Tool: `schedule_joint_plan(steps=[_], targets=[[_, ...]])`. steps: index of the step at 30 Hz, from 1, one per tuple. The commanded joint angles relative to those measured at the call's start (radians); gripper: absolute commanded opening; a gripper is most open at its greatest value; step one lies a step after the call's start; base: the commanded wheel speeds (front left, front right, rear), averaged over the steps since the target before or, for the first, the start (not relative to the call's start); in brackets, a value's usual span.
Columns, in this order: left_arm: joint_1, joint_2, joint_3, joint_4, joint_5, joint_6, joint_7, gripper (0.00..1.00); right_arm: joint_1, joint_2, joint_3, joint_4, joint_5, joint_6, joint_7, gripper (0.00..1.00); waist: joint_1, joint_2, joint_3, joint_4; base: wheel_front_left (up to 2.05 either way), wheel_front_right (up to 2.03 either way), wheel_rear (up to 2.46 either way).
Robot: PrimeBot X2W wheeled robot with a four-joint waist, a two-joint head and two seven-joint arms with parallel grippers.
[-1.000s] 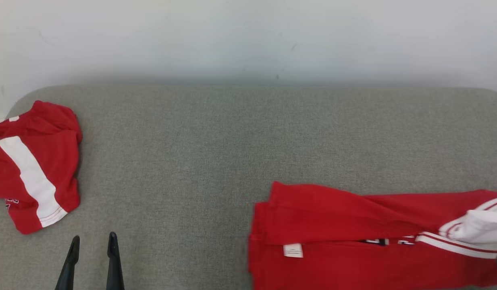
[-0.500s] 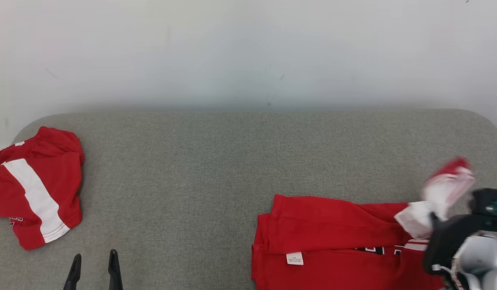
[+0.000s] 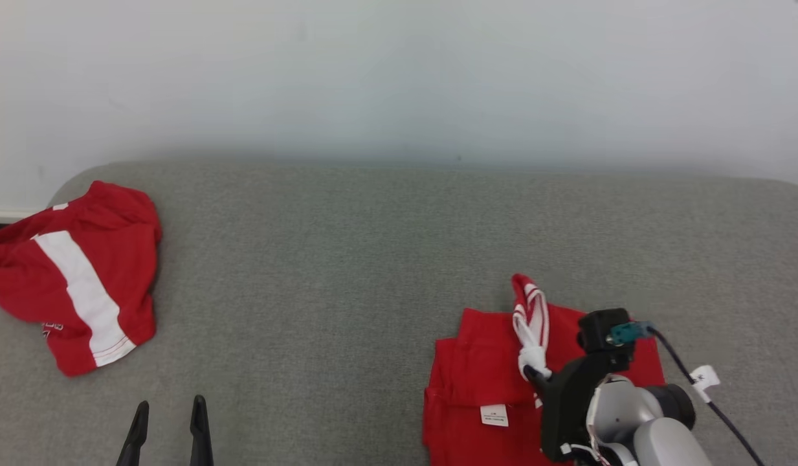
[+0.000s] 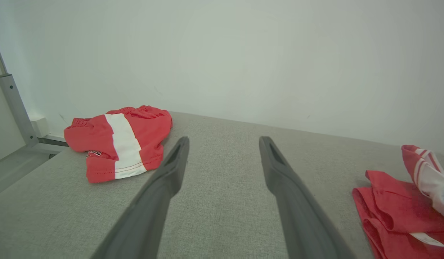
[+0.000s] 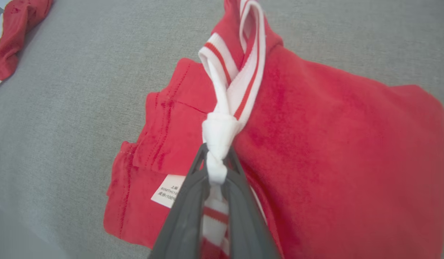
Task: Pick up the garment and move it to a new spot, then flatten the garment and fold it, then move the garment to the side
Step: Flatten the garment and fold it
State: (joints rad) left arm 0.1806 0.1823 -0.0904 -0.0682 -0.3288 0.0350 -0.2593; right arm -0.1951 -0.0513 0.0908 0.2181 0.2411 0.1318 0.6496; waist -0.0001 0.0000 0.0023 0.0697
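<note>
1. The right gripper (image 5: 216,160) is pinched tight on the white cuff (image 5: 222,126); the red garment (image 5: 333,144) lies under and ahead of its jaws.
2. Lay the cuff flat across it before release.
3. The left gripper (image 4: 223,144) stands wide apart, empty.

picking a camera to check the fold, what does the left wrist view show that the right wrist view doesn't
Left wrist view: the open left gripper, the wall and a metal post. Right wrist view: the right gripper shut on the striped trim of the folded red garment. Both: that garment with its label, the red-and-white garment, the grey cushion.
</note>
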Motion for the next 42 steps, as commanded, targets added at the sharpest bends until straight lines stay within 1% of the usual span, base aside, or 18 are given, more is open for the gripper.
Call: schedule_joint_plan(steps=[1, 6, 14, 15, 16, 17, 19, 22, 25, 27, 29, 32, 33, 34, 35, 36, 38, 42], targets=[[-0.011, -0.002, -0.002, 0.007, -0.008, -0.002, -0.001, 1.00, -0.015, 0.002, 0.018, 0.014, 0.012, -0.002, -0.012, 0.00, 0.0001, 0.0000, 0.011, 0.026, 0.00, 0.00, 0.00], [-0.023, -0.001, -0.004, 0.021, -0.006, -0.002, -0.002, 1.00, -0.030, 0.002, 0.077, 0.060, 0.026, -0.002, -0.032, 0.00, 0.0001, 0.0000, 0.014, 0.052, 0.00, 0.00, 0.00], [-0.030, -0.002, -0.002, 0.033, -0.010, -0.003, -0.004, 1.00, -0.013, 0.001, 0.126, 0.088, 0.038, -0.002, -0.035, 0.00, 0.0001, 0.0000, 0.015, 0.064, 0.00, 0.00, 0.00], [-0.030, -0.002, -0.001, 0.034, -0.010, -0.002, -0.004, 1.00, -0.014, 0.002, 0.137, 0.085, 0.046, -0.002, -0.039, 0.35, 0.0001, 0.0000, 0.014, 0.064, 0.00, 0.00, 0.00], [-0.029, -0.002, 0.000, 0.035, -0.011, -0.002, -0.004, 1.00, -0.013, 0.003, 0.144, 0.081, 0.060, -0.002, -0.041, 0.75, 0.0001, 0.0000, 0.013, 0.062, 0.00, 0.00, 0.00], [-0.028, -0.003, 0.001, 0.036, -0.011, -0.002, -0.004, 1.00, -0.013, 0.002, 0.148, 0.075, 0.082, -0.002, -0.043, 1.00, 0.0001, 0.0000, 0.012, 0.061, 0.00, 0.00, 0.00], [-0.026, -0.004, 0.003, 0.038, -0.011, -0.002, -0.005, 1.00, -0.015, 0.002, 0.159, 0.055, 0.116, -0.002, -0.037, 1.00, 0.0001, 0.0000, 0.009, 0.057, 0.00, 0.00, 0.00], [-0.022, -0.006, 0.004, 0.040, -0.010, -0.003, -0.006, 1.00, -0.016, 0.001, 0.169, -0.008, 0.169, -0.002, -0.027, 1.00, 0.0001, 0.0000, 0.002, 0.050, 0.00, 0.00, 0.00], [-0.012, -0.007, 0.008, 0.041, -0.007, -0.002, -0.005, 1.00, -0.003, 0.001, 0.140, -0.096, 0.188, -0.002, -0.020, 1.00, 0.0001, 0.0000, -0.006, 0.042, 0.00, 0.00, 0.00], [-0.004, -0.009, 0.012, 0.039, -0.006, -0.001, -0.006, 1.00, 0.012, 0.000, 0.088, -0.156, 0.158, -0.002, -0.027, 1.00, 0.0001, 0.0000, -0.010, 0.037, 0.00, 0.00, 0.00], [0.000, -0.011, 0.016, 0.035, -0.005, -0.002, -0.005, 1.00, 0.027, 0.001, 0.025, -0.205, 0.100, -0.002, -0.039, 1.00, 0.0001, 0.0000, -0.011, 0.033, 0.00, 0.00, 0.00], [-0.001, -0.016, 0.019, 0.030, -0.003, -0.006, -0.006, 1.00, 0.058, 0.002, -0.050, -0.237, 0.008, -0.002, -0.063, 1.00, 0.0001, 0.0000, -0.006, 0.029, 0.00, 0.00, 0.00], [-0.006, -0.020, 0.022, 0.025, -0.001, -0.006, -0.005, 1.00, 0.070, 0.002, -0.057, -0.224, -0.044, -0.002, -0.075, 0.79, 0.0001, 0.0000, 0.005, 0.026, 0.00, 0.00, 0.00], [-0.010, -0.023, 0.023, 0.024, 0.000, -0.007, -0.006, 1.00, 0.066, 0.002, -0.052, -0.210, -0.069, -0.002, -0.083, 0.33, 0.0001, 0.0000, 0.012, 0.025, 0.00, 0.00, 0.00], [-0.014, -0.026, 0.024, 0.023, 0.001, -0.010, -0.006, 1.00, 0.056, 0.002, -0.040, -0.194, -0.086, -0.002, -0.095, 0.07, 0.0001, 0.0000, 0.020, 0.025, 0.00, 0.00, 0.00], [-0.020, -0.029, 0.023, 0.023, 0.004, -0.014, -0.006, 1.00, 0.044, 0.002, -0.028, -0.170, -0.101, -0.002, -0.107, 0.00, 0.0001, 0.0000, 0.026, 0.027, 0.00, 0.00, 0.00], [-0.034, -0.034, 0.020, 0.026, 0.010, -0.020, -0.006, 1.00, 0.019, 0.001, 0.009, -0.112, -0.095, -0.002, -0.118, 0.00, 0.0001, 0.0000, 0.041, 0.035, 0.00, 0.00, 0.00], [-0.052, -0.043, 0.011, 0.038, 0.015, -0.035, -0.006, 1.00, -0.054, 0.001, 0.066, 0.001, -0.109, -0.002, -0.102, 0.00, 0.0001, 0.0000, 0.066, 0.069, 0.00, 0.00, 0.00]])
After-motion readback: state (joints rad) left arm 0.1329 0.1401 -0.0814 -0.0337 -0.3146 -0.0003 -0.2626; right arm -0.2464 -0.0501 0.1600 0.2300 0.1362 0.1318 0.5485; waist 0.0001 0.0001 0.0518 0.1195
